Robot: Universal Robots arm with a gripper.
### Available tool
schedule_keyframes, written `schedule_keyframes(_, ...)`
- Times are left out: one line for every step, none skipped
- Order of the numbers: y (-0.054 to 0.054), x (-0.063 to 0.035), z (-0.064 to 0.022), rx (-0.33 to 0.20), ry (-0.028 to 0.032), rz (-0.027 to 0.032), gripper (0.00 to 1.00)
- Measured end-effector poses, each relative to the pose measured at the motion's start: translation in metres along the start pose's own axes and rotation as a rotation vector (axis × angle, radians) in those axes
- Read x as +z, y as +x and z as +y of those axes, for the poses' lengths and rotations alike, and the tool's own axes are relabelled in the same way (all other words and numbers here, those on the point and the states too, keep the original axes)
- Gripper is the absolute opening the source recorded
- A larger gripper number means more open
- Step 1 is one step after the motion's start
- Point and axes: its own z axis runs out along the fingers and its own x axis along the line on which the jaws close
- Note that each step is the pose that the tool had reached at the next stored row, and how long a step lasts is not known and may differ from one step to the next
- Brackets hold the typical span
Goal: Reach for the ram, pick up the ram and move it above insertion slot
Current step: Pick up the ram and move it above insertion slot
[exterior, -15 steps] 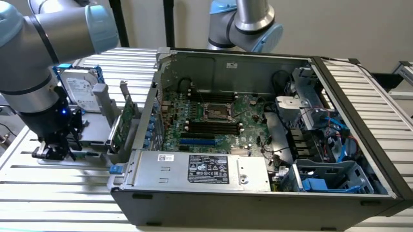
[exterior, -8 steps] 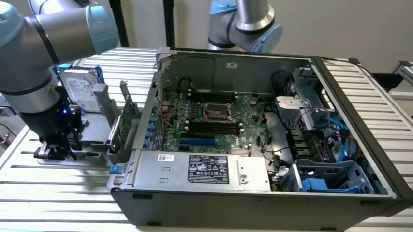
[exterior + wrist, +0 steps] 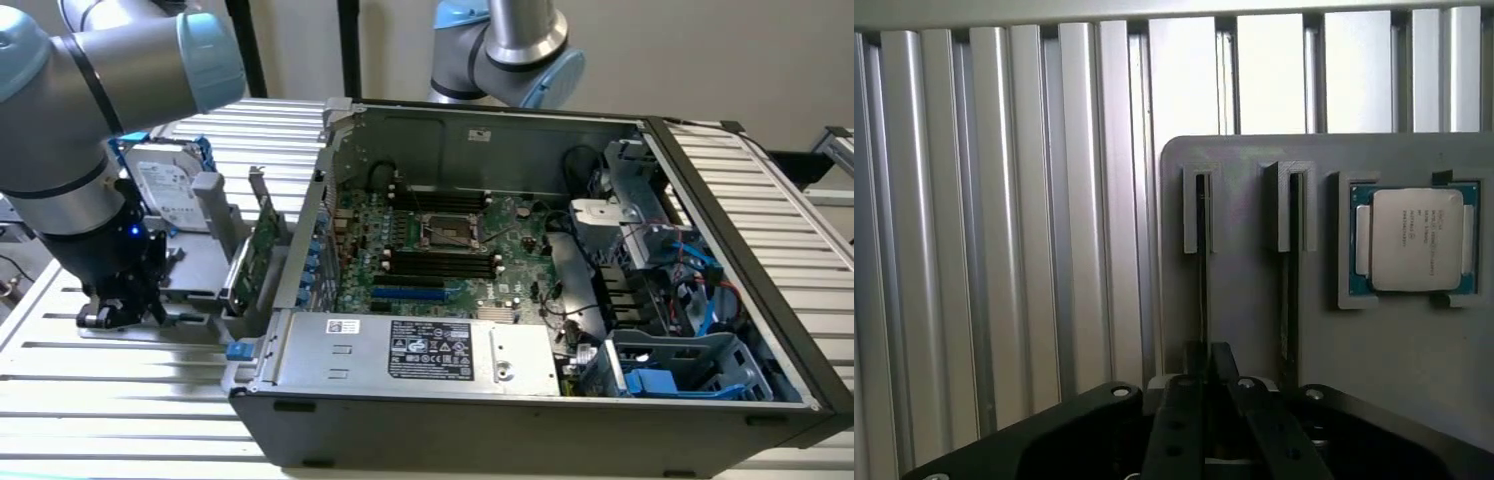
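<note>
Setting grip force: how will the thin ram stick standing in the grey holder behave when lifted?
The thin, dark-edged ram stick stands upright in a grey slotted holder, so probably stiff and light. Being that narrow, it may tip if released.

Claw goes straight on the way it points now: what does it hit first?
Probably the ram, on edge in the slot of the grey tray farther from the CPU; the claw lines up with it. Depth is unclear, so the tray itself might come first.
</note>
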Motion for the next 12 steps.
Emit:
schedule_keyframes(0.0, 0.0, 0.0, 0.0, 0.0, 0.0, 0.16)
schedule_keyframes(0.0, 0.0001, 0.0, 0.0, 0.0, 0.0, 0.14)
schedule_keyframes(0.0, 0.0001, -0.0001, 0.0, 0.0001, 0.0, 0.14)
schedule_keyframes(0.0, 0.0002, -0.0001, 0.0, 0.0001, -0.0001, 0.14)
schedule_keyframes(0.0, 0.0002, -0.0001, 0.0, 0.0002, -0.0001, 0.14)
schedule_keyframes(0.0, 0.0002, -0.0001, 0.0, 0.0002, -0.0001, 0.14)
schedule_keyframes(0.0, 0.0002, -0.0001, 0.0, 0.0002, -0.0001, 0.14)
schedule_keyframes(0.0, 0.0001, -0.0001, 0.0, 0.0004, -0.0003, 0.14)
schedule_keyframes(-0.0001, -0.0002, -0.0001, 0.0, 0.0006, -0.0004, 0.14)
schedule_keyframes(-0.0001, -0.0012, -0.0001, -0.001, 0.0005, -0.0004, 0.14)
schedule_keyframes(0.0, -0.0027, 0.0, -0.001, 0.0003, -0.0002, 0.14)
schedule_keyframes(0.0, -0.0045, 0.0001, -0.001, 0.0002, -0.0002, 0.14)
